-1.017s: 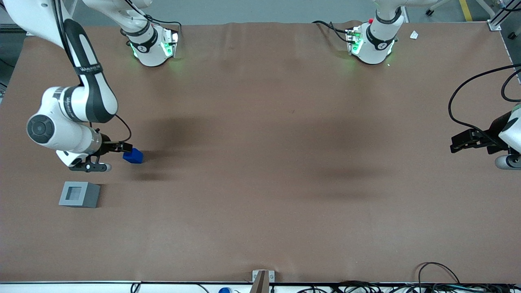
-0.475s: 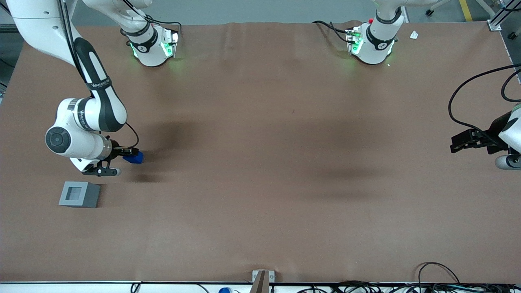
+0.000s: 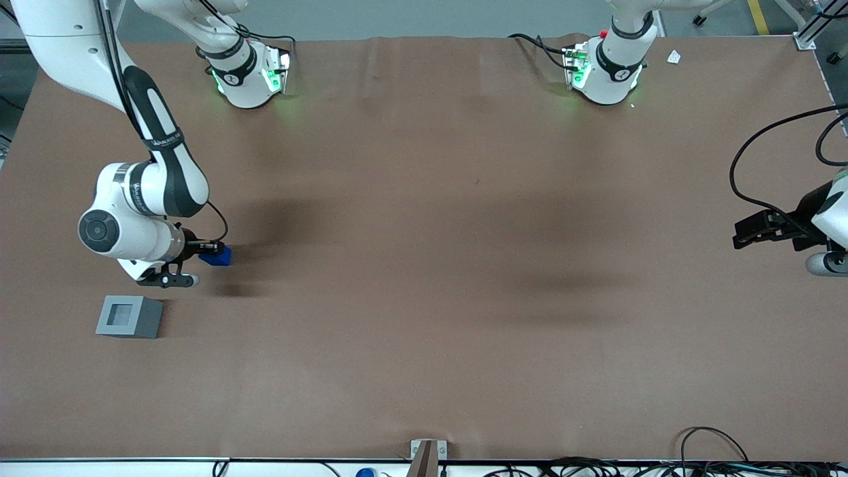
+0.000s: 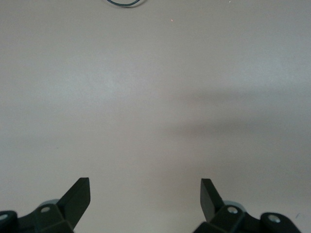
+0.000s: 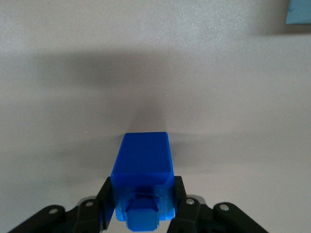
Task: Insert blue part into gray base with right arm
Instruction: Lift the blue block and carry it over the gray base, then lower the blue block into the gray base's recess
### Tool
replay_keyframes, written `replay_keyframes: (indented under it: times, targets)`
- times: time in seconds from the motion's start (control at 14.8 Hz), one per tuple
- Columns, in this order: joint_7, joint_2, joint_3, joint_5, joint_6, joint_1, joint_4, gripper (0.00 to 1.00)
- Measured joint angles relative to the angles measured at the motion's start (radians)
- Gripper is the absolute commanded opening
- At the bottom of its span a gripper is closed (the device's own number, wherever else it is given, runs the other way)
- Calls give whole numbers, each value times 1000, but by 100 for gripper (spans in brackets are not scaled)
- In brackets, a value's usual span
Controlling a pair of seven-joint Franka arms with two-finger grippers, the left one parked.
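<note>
The blue part [image 3: 218, 257] lies on the brown table toward the working arm's end. My right gripper [image 3: 211, 250] is down at it, and the wrist hides part of the block. In the right wrist view the blue part [image 5: 143, 160] sits between the black fingers [image 5: 104, 199], which press on both its sides, with its stub pointing toward the camera. The gripper [image 5: 142, 200] is shut on it. The gray base [image 3: 128, 317], socket up, stands on the table nearer to the front camera than the gripper, apart from it.
The two arm bases [image 3: 248, 73] stand at the table edge farthest from the front camera. The parked arm's gripper [image 3: 762, 228] hangs at its end. Cables [image 3: 715, 457] lie along the nearest edge. A pale blue-grey patch [image 5: 299, 10] shows in the right wrist view.
The right arm has moved down to the blue part, and the fingers now stand around the block. The blue part and the gray base have stayed in place.
</note>
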Motion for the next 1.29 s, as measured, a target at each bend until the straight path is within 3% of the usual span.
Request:
replay_keyframes:
  times: [0.2, 0.81, 1.29]
  targets:
    - [0, 0, 0, 0, -7, 0, 16, 6]
    - [-6, 7, -14, -4, -328, -92, 360, 4]
    - [-159, 240, -17, -10, -427, -221, 700, 1]
